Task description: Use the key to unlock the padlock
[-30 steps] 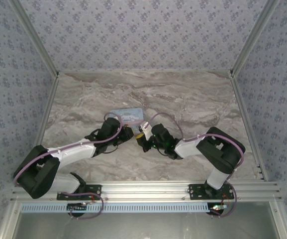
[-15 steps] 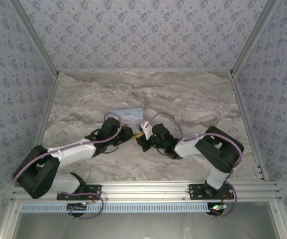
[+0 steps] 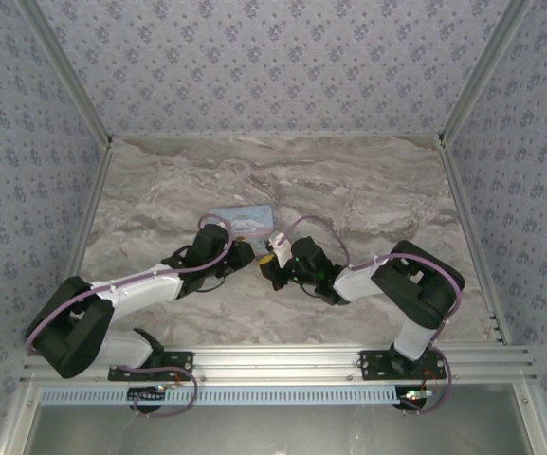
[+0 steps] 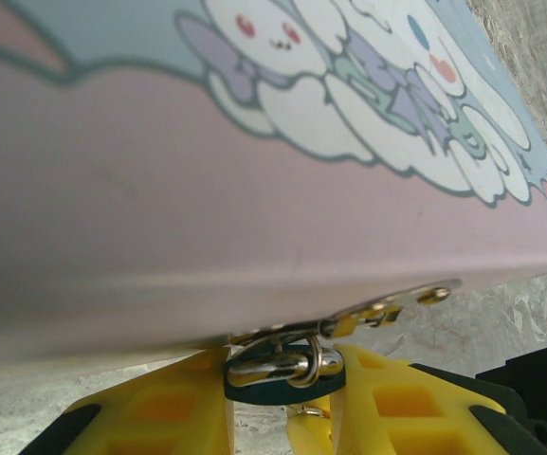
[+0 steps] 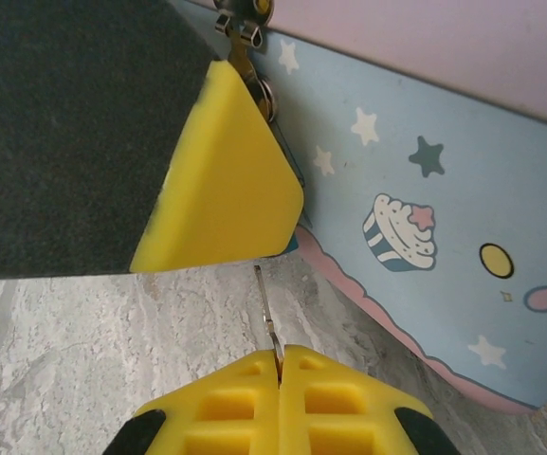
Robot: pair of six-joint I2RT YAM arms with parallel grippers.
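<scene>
With left gripper (image 4: 278, 403) clenched on padlock (image 4: 287, 384) at edge of tin (image 4: 254, 190), right gripper (image 5: 279, 379) pinching key (image 5: 267, 308) near it: risks missing unseen keyhole, bending slim blade through off-line push.

Top view: bright, even light, apparently from overhead; soft, short shadows lie on the counter (image 3: 368, 190). Left wrist view: the tin (image 4: 254, 190) is blurred at close range; the padlock (image 4: 283, 374) shackle shows glare. Right wrist view: sharper.

A robot lab test cell: floral-papered wall panels (image 3: 273, 66) box in a marble-patterned bench (image 3: 368, 180), framed by aluminium extrusion rails (image 3: 282, 358) that carry the left arm (image 3: 140, 284) and right arm (image 3: 401, 284).
</scene>
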